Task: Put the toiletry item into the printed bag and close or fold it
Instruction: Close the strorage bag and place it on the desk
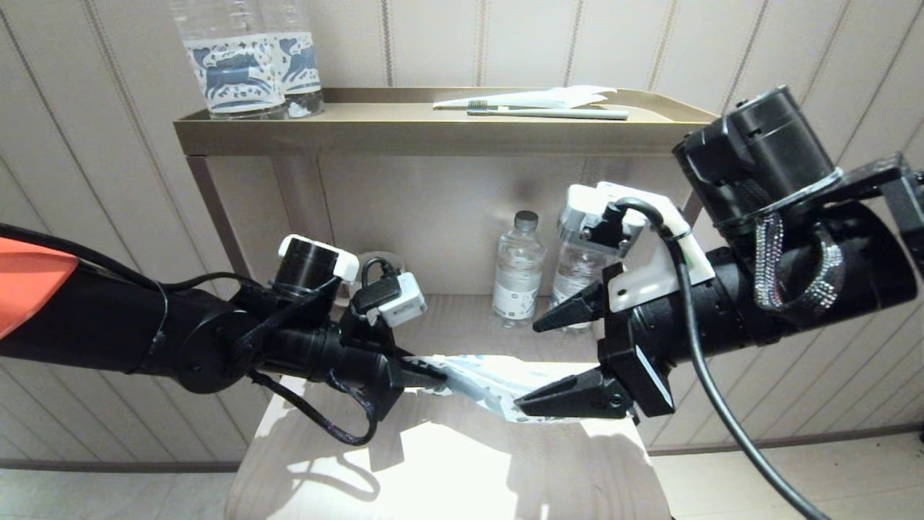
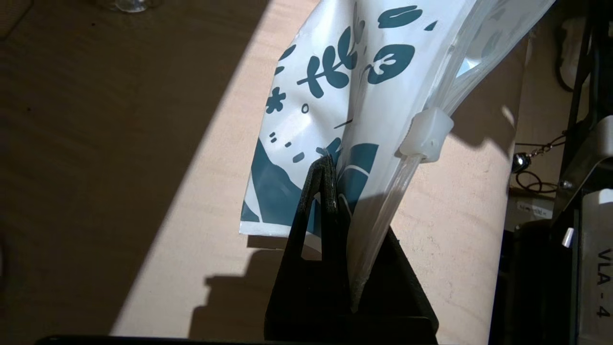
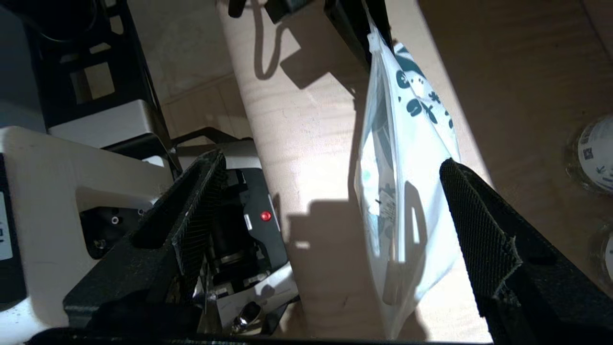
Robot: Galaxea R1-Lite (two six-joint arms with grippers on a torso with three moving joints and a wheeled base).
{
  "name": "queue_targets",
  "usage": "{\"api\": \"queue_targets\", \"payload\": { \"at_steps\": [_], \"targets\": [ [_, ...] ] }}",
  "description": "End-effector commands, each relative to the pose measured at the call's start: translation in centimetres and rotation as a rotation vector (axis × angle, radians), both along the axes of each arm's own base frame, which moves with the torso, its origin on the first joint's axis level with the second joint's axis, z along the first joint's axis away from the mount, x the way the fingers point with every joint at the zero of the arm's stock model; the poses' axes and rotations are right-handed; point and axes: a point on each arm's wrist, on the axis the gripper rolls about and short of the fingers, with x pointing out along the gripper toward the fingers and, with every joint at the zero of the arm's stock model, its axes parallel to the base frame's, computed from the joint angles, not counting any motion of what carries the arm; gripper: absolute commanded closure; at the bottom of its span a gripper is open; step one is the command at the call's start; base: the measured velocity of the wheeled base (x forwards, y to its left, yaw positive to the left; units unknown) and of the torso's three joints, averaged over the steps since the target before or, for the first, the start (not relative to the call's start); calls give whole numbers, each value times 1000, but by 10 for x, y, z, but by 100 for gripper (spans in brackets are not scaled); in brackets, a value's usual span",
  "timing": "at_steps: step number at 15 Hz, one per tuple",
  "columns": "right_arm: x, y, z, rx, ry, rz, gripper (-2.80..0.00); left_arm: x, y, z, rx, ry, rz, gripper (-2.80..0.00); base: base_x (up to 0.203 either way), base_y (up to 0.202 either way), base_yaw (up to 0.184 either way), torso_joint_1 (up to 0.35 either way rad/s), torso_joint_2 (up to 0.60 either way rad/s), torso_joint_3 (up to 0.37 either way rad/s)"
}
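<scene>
The left gripper (image 2: pixel 330 191) pinches one end of the printed bag (image 1: pixel 482 383) above the table (image 1: pixel 447 462), and the right gripper (image 1: pixel 556 361), jaws spread around its other end, may crumple it when closing.

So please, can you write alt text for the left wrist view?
The left gripper is shut on one end of the printed bag's zip edge, holding the bag above a sunlit wooden table. The bag's white zip slider sits partway along that edge.
</scene>
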Motion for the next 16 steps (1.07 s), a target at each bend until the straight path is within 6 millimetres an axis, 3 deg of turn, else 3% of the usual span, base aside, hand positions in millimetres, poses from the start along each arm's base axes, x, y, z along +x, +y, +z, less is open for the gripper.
{"api": "queue_targets", "payload": {
  "at_steps": [1,7,8,9,16],
  "targets": [
    [6,-1,-4,21,4,8,-280,2,-4,6,3,10,-10,0,0,0,0,0,0,0],
    [25,-1,-16,111,70,64,-280,-1,-22,28,4,41,-48,0,0,0,0,0,0,0],
    [28,-3,-18,111,64,52,-212,-2,-27,27,2,49,-54,0,0,0,0,0,0,0],
    [31,-5,-18,123,47,36,0,-5,-30,27,2,50,-63,0,0,0,0,0,0,0],
    [36,-3,-19,132,50,29,0,-5,-30,26,5,57,-64,0,0,0,0,0,0,0]
  ]
}}
